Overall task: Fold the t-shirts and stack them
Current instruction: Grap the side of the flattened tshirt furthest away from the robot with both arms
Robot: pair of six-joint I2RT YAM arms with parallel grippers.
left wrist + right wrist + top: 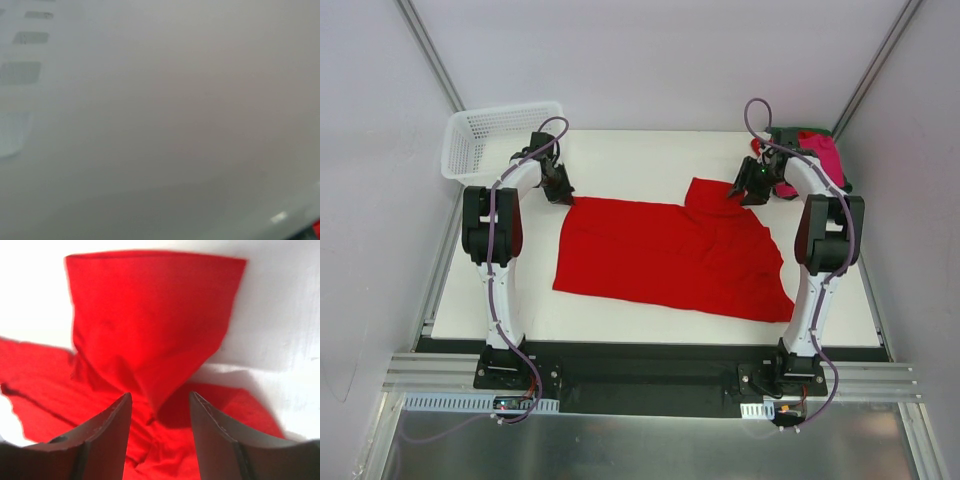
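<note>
Red t-shirt flat | right pincer released, just above it | left pincer clenched

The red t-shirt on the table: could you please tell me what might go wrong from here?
The right hand is open, with the sleeve of the red t-shirt below its jaws. The cloth is creased near that side, so a fold now could come out uneven.
</note>
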